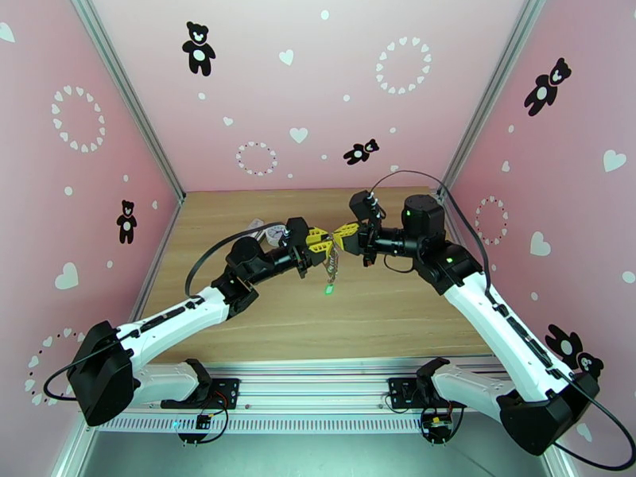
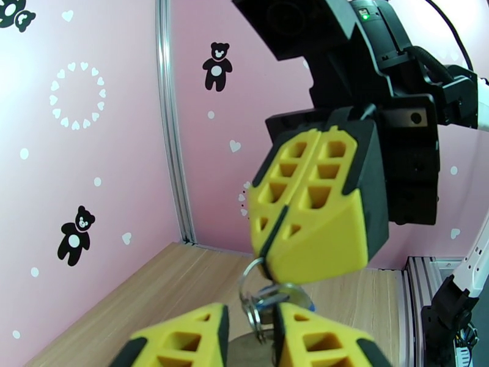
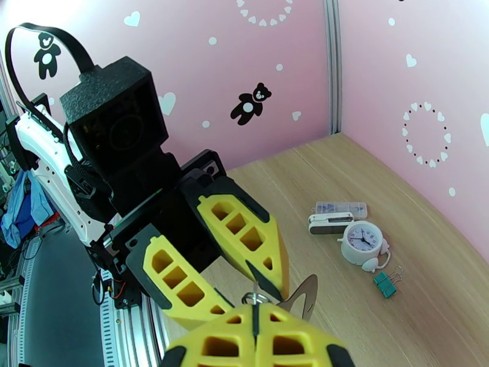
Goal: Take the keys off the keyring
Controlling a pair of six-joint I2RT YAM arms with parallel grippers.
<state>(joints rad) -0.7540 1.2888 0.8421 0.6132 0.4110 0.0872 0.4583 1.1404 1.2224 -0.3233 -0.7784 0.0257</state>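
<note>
Two grippers meet over the middle of the table [image 1: 397, 312], and between them nothing has come off yet, by my reading. At the bottom edge of the right wrist view, the right gripper [image 3: 255, 318] is squeezed fully together, pinching a small metal ring of the keyring [image 2: 261, 301]. Just above it the left gripper [image 3: 250, 293] reaches in from the upper left. Its fingers stand partly apart with the cluster of rings between them. Whether they actually press on the metal I cannot tell.

In the top view, centre frame, the chain [image 1: 332, 266] drops from the pinch point towards the bottom of the frame. The green key [image 1: 327, 290] sits at its lower end and looks attached. The second of the keys is hard to make out; a bluish glint beside the rings in the left wrist view may be it. Both removals seem left to do.

The keyring's long axis runs top to bottom in the top view, rings up, green head down. Its grey strap loop [image 3: 307, 295] sticks out to the right of the pinch.

Farther back, at right of the right wrist view, a white clock [image 3: 363, 241] and a teal binder clip [image 3: 385, 285] lie apart from the work.
</note>
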